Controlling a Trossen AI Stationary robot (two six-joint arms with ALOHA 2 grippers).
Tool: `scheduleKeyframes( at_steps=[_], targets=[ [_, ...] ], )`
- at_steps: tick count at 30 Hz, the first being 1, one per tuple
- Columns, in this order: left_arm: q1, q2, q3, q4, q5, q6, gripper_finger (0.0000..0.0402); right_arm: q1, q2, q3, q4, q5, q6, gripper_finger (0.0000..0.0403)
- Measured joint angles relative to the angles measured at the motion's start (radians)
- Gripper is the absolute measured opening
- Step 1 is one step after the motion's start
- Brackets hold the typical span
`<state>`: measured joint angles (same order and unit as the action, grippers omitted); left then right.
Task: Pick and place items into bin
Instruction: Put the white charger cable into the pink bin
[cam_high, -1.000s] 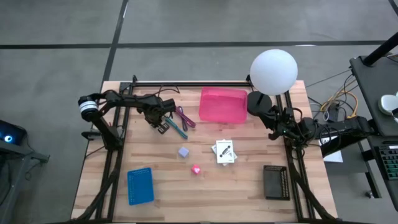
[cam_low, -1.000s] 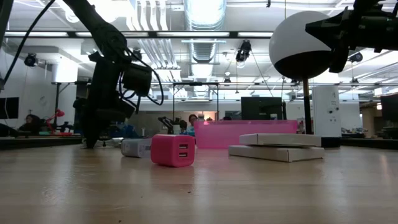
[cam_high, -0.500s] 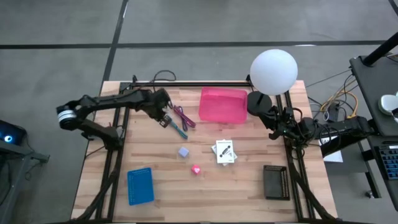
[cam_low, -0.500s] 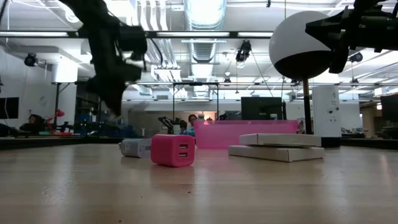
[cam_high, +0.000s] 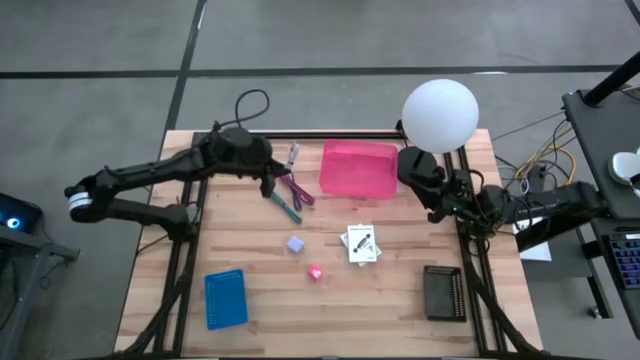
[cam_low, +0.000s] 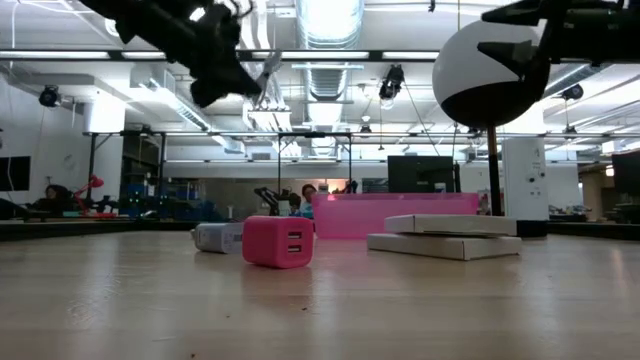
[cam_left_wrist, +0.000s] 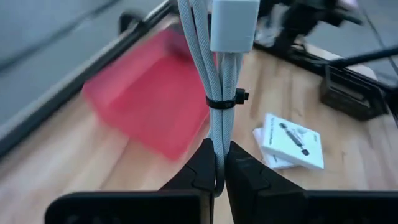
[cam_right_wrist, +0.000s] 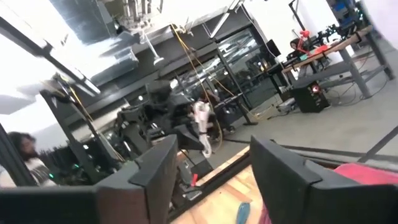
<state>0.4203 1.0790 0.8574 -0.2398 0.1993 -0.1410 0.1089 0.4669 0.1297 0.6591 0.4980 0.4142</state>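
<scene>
Bin (cam_high: 358, 168), pink, sits empty beside left gripper's (cam_left_wrist: 217, 177) bundled cable (cam_left_wrist: 216, 81).

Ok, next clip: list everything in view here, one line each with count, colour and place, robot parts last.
bin: one, pink, back centre of table.
grey cable bundle: one, pale grey with white plug, held above table left of the bin.
purple cord: one, purple, left of bin.
teal-handled tool: one, teal, beside purple cord.
lavender cube: one, mid-table.
pink charger: one, near the cube.
white boxes: stacked, black print, centre right.
blue tray: one, front left.
black box: one, front right.
white globe: one, back right.
left gripper: shut on cable bundle.
right gripper: open, right edge.
</scene>
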Motion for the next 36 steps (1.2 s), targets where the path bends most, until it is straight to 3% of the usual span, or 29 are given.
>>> scheduleKeyframes(
  at_steps=[3,17,36],
  targets=[
    [-0.023,0.006,0.000,0.054,0.002,0.069,0.0003,0.000,0.067,0.049,-0.009,0.000,-0.033,0.0204],
    [-0.088,0.124,0.000,0.284,0.119,0.070,0.0003,0.000,0.413,0.316,-0.028,0.000,-0.239,0.0208],
    [-0.177,0.216,0.000,0.514,0.133,0.069,0.0003,-0.021,0.827,0.632,-0.035,0.000,-0.333,0.0208]
  ],
)
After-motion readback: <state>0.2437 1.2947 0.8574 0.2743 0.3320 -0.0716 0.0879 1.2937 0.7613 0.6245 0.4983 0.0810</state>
